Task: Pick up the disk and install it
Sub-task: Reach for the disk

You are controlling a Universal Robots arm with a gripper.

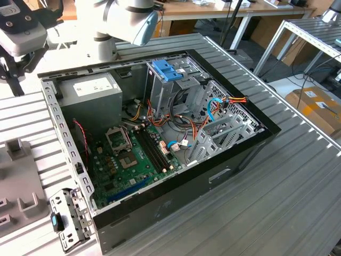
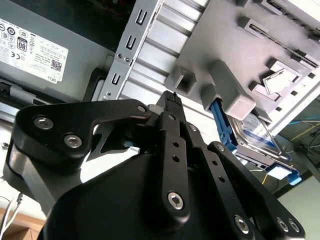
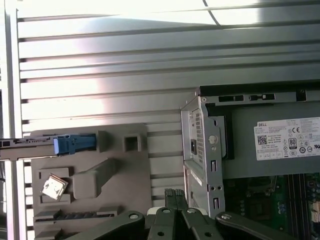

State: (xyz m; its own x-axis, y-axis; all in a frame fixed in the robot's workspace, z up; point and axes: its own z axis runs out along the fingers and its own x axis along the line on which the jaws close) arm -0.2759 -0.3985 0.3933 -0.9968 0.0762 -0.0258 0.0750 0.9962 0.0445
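Observation:
The disk, a dark flat drive with bright blue rails, stands on edge in a slot of the grey fixture plate beside the computer case. In the first wrist view the disk appears edge-on with its blue rail end toward the fixture plate. My gripper hangs above the ribbed table between the case and the fixture, apart from the disk. Its black fingertips are pressed together with nothing between them; the gripper is shut.
The open computer case lies on the ribbed table, with the grey power supply, motherboard and a drive cage topped by a blue bracket. A small silver chip rests in the fixture. A loose metal bracket lies near the case.

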